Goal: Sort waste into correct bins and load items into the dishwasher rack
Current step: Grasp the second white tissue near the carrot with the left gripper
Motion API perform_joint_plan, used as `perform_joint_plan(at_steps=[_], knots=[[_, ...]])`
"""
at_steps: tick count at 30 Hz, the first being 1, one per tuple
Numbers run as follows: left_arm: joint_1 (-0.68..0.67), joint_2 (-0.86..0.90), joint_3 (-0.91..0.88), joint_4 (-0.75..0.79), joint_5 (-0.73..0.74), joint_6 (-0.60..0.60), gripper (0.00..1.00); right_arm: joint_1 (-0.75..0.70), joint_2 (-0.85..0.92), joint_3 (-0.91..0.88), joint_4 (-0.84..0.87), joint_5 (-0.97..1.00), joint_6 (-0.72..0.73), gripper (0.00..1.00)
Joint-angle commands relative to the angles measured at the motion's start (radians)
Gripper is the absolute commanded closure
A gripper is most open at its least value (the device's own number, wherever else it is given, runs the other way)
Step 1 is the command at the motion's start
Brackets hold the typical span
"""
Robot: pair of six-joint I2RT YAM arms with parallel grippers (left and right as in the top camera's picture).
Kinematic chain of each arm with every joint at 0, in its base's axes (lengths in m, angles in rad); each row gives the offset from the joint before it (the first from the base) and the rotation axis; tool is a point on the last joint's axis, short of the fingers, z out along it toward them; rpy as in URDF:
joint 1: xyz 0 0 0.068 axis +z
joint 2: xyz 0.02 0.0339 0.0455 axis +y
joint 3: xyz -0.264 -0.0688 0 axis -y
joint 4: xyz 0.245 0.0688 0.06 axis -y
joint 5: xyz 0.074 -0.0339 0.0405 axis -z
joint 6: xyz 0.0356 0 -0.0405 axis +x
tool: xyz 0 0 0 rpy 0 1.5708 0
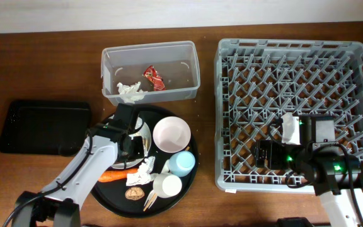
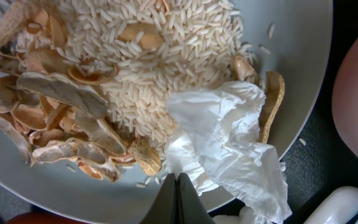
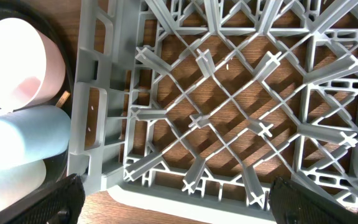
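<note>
My left gripper (image 1: 135, 142) is shut over the white plate (image 1: 147, 133) on the round black tray. In the left wrist view its tips (image 2: 179, 186) meet at the edge of a crumpled white napkin (image 2: 229, 137) lying on the plate (image 2: 303, 62) beside rice and peanut shells (image 2: 73, 106); nothing shows between the jaws. My right gripper (image 1: 265, 154) is open and empty above the grey rack (image 1: 295, 63), over its front left corner (image 3: 229, 112). The pinkish bowl (image 1: 172, 134), blue cup (image 1: 181, 162), white cup (image 1: 167, 185), carrot (image 1: 115, 176), brown lump (image 1: 134, 193) and chopsticks (image 1: 150, 200) sit on the tray.
The clear tub (image 1: 150, 47) at the back holds a red wrapper (image 1: 154, 77) and a napkin (image 1: 130, 91). The shallow black tray (image 1: 43, 126) lies at the left. Another napkin (image 1: 144, 173) lies on the round tray (image 1: 106, 189). No fork is visible.
</note>
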Motion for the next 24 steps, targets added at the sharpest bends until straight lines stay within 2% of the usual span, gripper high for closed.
perform_joint_plan(at_steps=[1,6,11,17,18,20,21,24], knots=[[0.003,-0.014,0.121,-0.043,0.0,0.002,0.99,-0.003,-0.003,0.013,-0.003,0.002,-0.007,0.02],[0.003,-0.039,0.385,-0.117,-0.056,0.013,0.99,-0.003,-0.003,0.013,0.004,0.002,-0.007,0.02],[0.003,-0.031,0.454,0.095,-0.166,0.013,0.99,-0.003,-0.003,0.013,0.015,0.002,-0.007,0.02],[0.04,0.144,0.454,0.32,-0.2,0.013,0.98,-0.003,-0.003,0.013,0.015,0.002,-0.007,0.02],[0.051,0.17,0.454,0.332,-0.185,0.014,0.83,-0.003,-0.003,0.013,0.014,0.002,-0.007,0.02],[0.078,0.192,0.454,0.33,-0.117,0.086,0.35,-0.003,-0.003,0.013,0.014,0.002,-0.007,0.02],[0.088,0.18,0.461,0.308,-0.101,0.142,0.27,-0.003,-0.003,0.013,0.015,0.002,-0.007,0.02],[0.087,0.122,0.494,0.1,-0.05,0.149,0.26,-0.003,-0.003,0.013,0.014,0.002,-0.007,0.02]])
